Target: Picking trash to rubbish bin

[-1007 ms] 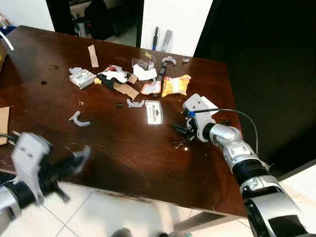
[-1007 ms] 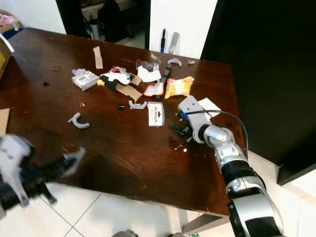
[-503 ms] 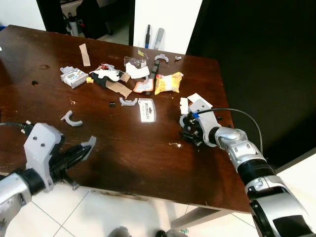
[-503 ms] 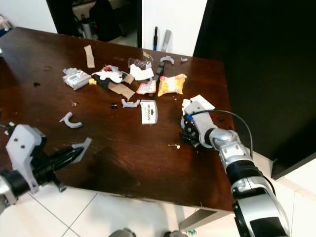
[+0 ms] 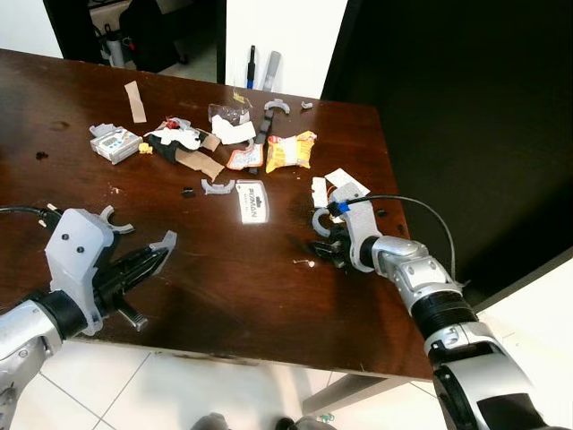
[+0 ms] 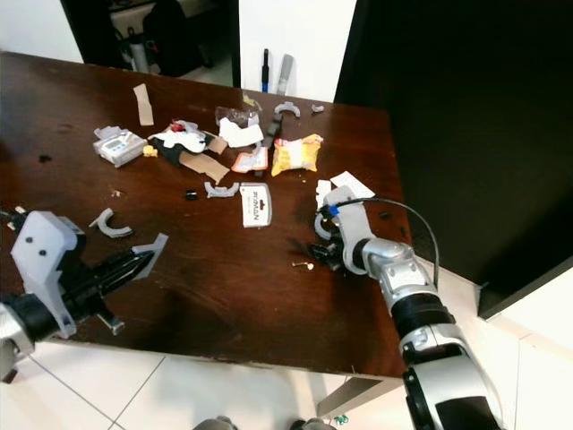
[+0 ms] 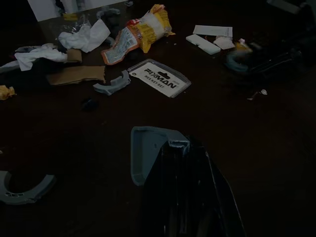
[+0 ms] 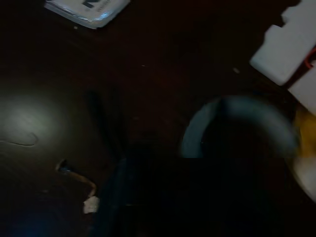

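Right gripper (image 5: 324, 247) low on the dark wooden table (image 5: 224, 278), at a grey curved clip (image 8: 237, 121) near the table's right edge.

The clip lies on the table right at the tips of the right gripper's black fingers, just beside the white paper scraps (image 5: 333, 184); whether those fingers are apart or closed around it cannot be told, as the wrist view is dark and blurred. A small twisted bit of wire (image 5: 303, 262) lies on the table just to the left of that gripper. The white label card (image 5: 252, 202) sits further left, with the yellow snack packet (image 5: 291, 150) and the rest of the litter beyond it toward the table's far edge. The left gripper (image 5: 152, 255) hovers near the table's front edge, its fingers together, with another grey curved clip (image 5: 114, 221) beside the arm.
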`<state>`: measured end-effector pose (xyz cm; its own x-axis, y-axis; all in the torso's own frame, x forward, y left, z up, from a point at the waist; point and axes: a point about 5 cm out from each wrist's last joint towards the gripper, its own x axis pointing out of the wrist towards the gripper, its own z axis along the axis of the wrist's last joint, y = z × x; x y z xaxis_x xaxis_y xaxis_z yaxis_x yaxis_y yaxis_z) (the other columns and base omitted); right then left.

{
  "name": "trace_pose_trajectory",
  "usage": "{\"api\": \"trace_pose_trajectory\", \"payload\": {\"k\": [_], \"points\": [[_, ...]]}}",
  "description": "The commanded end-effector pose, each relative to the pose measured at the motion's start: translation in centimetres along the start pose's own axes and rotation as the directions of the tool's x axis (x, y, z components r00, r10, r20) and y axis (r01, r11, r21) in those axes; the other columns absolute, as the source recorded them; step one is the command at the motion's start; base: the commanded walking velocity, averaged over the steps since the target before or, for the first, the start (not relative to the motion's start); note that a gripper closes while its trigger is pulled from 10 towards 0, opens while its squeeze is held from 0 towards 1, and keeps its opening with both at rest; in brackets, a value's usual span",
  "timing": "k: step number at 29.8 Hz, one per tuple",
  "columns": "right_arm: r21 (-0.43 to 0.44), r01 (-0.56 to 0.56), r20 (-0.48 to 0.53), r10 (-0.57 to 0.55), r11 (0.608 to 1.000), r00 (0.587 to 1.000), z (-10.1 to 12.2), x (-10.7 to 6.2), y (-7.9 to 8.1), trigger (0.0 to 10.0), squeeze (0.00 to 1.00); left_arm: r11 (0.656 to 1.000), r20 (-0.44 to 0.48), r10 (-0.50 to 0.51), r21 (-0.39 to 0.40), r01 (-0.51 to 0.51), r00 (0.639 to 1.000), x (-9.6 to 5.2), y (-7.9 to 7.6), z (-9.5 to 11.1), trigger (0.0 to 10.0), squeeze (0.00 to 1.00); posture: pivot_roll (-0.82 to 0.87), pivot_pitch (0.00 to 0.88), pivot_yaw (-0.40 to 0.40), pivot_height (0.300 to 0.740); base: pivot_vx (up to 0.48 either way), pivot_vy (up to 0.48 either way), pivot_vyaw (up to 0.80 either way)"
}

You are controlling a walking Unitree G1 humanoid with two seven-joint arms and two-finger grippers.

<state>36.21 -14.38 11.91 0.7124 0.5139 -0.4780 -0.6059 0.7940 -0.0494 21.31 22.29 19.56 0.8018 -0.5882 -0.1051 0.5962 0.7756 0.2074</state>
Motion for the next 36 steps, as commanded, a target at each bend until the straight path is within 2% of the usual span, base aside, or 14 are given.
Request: {"api": "trace_pose_trajectory", "payload": {"k": [1, 14, 16, 17, 21, 23, 25, 26, 28, 32, 33, 34, 35, 36], "points": [[0.04, -0.013, -0.12, 0.018, 0.999, 0.993, -3.1, 0.2, 0.6, 0.0, 0.0, 1.0, 0.0, -0.011, 0.017, 0.011, 1.0, 0.2, -0.4, 0.1, 10.0, 0.0, 0.18, 0.153, -0.128, 0.74, 0.0, 0.0, 0.0], [-0.001, -0.018, -0.081, 0.018, 1.0, 0.997, -2.5, 0.3, 0.8, 0.0, 0.0, 1.0, 0.006, -0.004, 0.03, 0.004, 1.0, 0.4, -0.2, 0.2, 10.0, 0.0, 0.19, 0.15, -0.127, 0.74, 0.0, 0.0, 0.0], [-0.023, -0.138, 0.06, 0.139, 0.99, 0.988, -0.8, 0.1, 2.0, 0.0, 0.0, 0.999, 0.031, 0.005, 0.038, -0.006, 1.0, 0.8, -0.1, 0.6, 10.0, 0.0, 0.19, 0.147, -0.126, 0.74, 0.0, 0.0, 0.0], [-0.023, -0.138, 0.06, 0.139, 0.99, 0.988, -0.8, 0.1, 2.0, 0.0, 0.0, 0.999, 0.031, 0.005, 0.038, -0.006, 1.0, 0.8, -0.1, 0.6, 10.0, 0.0, 0.19, 0.147, -0.126, 0.74, 0.0, 0.0, 0.0], [0.041, -0.333, 0.321, 0.303, 0.942, 0.897, 2.3, -0.8, 3.7, 0.0, 0.0, 0.998, 0.109, 0.054, 0.031, -0.058, 0.993, 1.7, 0.4, 1.5, 10.0, 0.0, 0.19, 0.147, -0.126, 0.74, 0.0, 0.0, 0.0], [0.056, -0.36, 0.369, 0.315, 0.931, 0.874, 2.9, -1.1, 3.8, 0.0, 0.0, 0.997, 0.128, 0.066, 0.029, -0.07, 0.99, 2.0, 0.5, 1.8, 10.0, 0.0, 0.19, 0.142, -0.124, 0.74, 0.0, 0.0, 0.0], [0.103, -0.412, 0.484, 0.316, 0.905, 0.816, 4.4, -1.6, 4.0, 0.0, 0.0, 0.995, 0.178, 0.09, 0.02, -0.095, 0.98, 2.8, 0.6, 2.5, 10.0, 0.0, 0.19, 0.142, -0.124, 0.74, 0.0, 0.0, 0.0], [0.103, -0.412, 0.484, 0.316, 0.905, 0.816, 4.4, -1.6, 4.0, 0.0, 0.0, 0.995, 0.178, 0.09, 0.02, -0.095, 0.98, 2.8, 0.6, 2.5, 10.0, 0.0, 0.19, 0.142, -0.124, 0.74, 0.0, 0.0, 0.0], [0.147, -0.427, 0.576, 0.274, 0.892, 0.771, 5.8, -2.1, 3.5, 0.0, 0.0, 0.994, 0.227, 0.108, 0.005, -0.112, 0.968, 3.6, 0.6, 3.2, 10.0, 0.0, 0.19, 0.136, -0.121, 0.74, 0.0, 0.0, 0.0], [0.175, -0.42, 0.633, 0.224, 0.891, 0.741, 6.9, -2.4, 2.9, 0.0, 0.0, 0.992, 0.266, 0.122, -0.011, -0.124, 0.956, 4.3, 0.7, 3.8, 10.0, 0.0, 0.19, 0.132, -0.118, 0.74, 0.0, 0.0, 0.0], [0.158, -0.318, 0.599, 0.165, 0.935, 0.783, 6.8, -2.2, 2.2, 0.7, 0.0, 0.993, 0.278, 0.114, -0.017, -0.114, 0.954, 4.7, 0.5, 4.0, 10.0, 0.0, 0.18, 0.13, -0.115, 0.74, 0.0, 0.0, 0.0], [0.158, -0.318, 0.599, 0.165, 0.935, 0.783, 6.8, -2.2, 2.2, 0.7, 0.0, 0.993, 0.278, 0.114, -0.017, -0.114, 0.954, 4.7, 0.5, 4.0, 10.0, 0.0, 0.18, 0.13, -0.115, 0.74, 0.0, 0.0, 0.0], [0.143, -0.247, 0.561, 0.127, 0.958, 0.818, 6.6, -1.8, 1.8, 4.3, 0.0, 0.994, 0.279, 0.106, -0.017, -0.105, 0.954, 4.9, 0.3, 4.0, 10.0, 0.0, 0.18, 0.13, -0.115, 0.74, 0.0, 0.0, 0.0], [0.136, -0.166, 0.513, 0.074, 0.977, 0.855, 6.2, -1.5, 1.2, 10.0, 0.0, 0.995, 0.279, 0.098, -0.019, -0.097, 0.955, 5.1, 0.1, 4.0, 10.0, 0.0, 0.18, 0.13, -0.115, 0.74, 0.0, 0.0, 0.0]]}}
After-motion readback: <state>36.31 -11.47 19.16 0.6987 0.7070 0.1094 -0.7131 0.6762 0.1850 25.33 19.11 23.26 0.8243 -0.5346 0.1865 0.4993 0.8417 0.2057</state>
